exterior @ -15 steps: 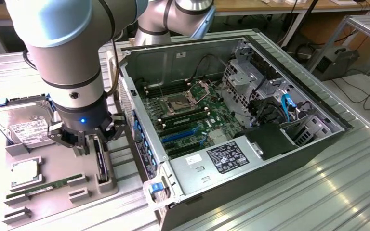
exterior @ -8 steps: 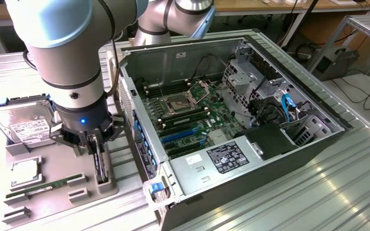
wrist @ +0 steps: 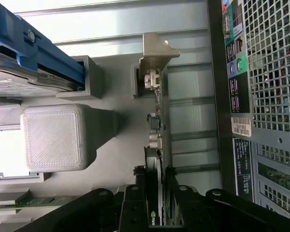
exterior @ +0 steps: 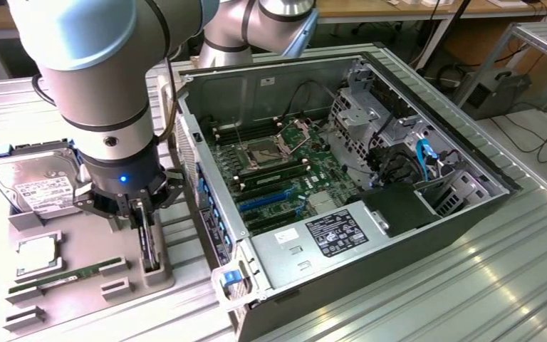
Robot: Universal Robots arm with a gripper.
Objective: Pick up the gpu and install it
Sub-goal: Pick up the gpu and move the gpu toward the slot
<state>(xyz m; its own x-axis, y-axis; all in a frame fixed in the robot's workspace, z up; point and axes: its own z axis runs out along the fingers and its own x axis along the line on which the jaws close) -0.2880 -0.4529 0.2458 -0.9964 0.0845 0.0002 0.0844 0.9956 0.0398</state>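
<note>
Gripper (exterior: 143, 214) closed on both faces of the gpu (wrist: 158, 140) | card's held on edge in the grey tray (exterior: 83, 267), straight below | long axis laid alongside the PC case (exterior: 283, 285), silver bracket (wrist: 154, 50) at far end

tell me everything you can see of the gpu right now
The gpu is a thin dark card seen edge-on, standing on its long edge in the grey holder tray, beside the open computer case. A silver metal bracket with a bent tab closes one end; small components line its edge, and a green logo shows near the other end. The gripper straddles it there, fingers pressed on both faces. It is not yet lifted.
</note>
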